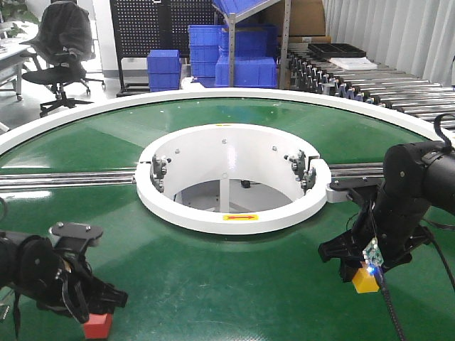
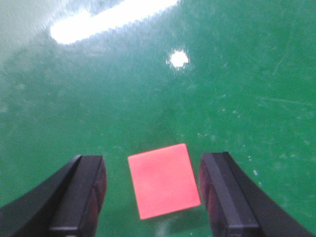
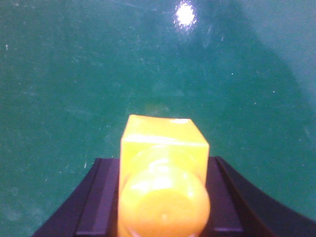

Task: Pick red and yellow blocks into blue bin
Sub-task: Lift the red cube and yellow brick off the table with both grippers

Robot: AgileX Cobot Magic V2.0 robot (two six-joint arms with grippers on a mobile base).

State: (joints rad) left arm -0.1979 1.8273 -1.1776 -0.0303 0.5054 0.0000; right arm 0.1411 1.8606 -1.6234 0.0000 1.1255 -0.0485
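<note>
While the right gripper point(image 3: 163, 170) clamps the yellow brick point(image 3: 163, 148), the left gripper point(image 2: 153, 168) straddles the red cube point(image 2: 164, 180), wide. Seems light, stiff: pinch flat sides.

Green table point(image 1: 234, 284), white ring point(image 1: 234, 220), blue crates point(image 1: 245, 71), seemingly draped chair point(image 1: 62, 42)

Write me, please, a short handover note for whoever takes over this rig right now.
Left gripper: open, one finger on each side of the red cube, with gaps on both sides. The cube lies on the green surface and is not yet gripped.
Right gripper: shut on the yellow brick. The brick is off the surface.
Blue bin: not in any view. Only stacked blue crates show in the background.
Done: yellow brick grasped; neither block is binned.
Left: close on the red cube, find the bin, drop both in.
</note>
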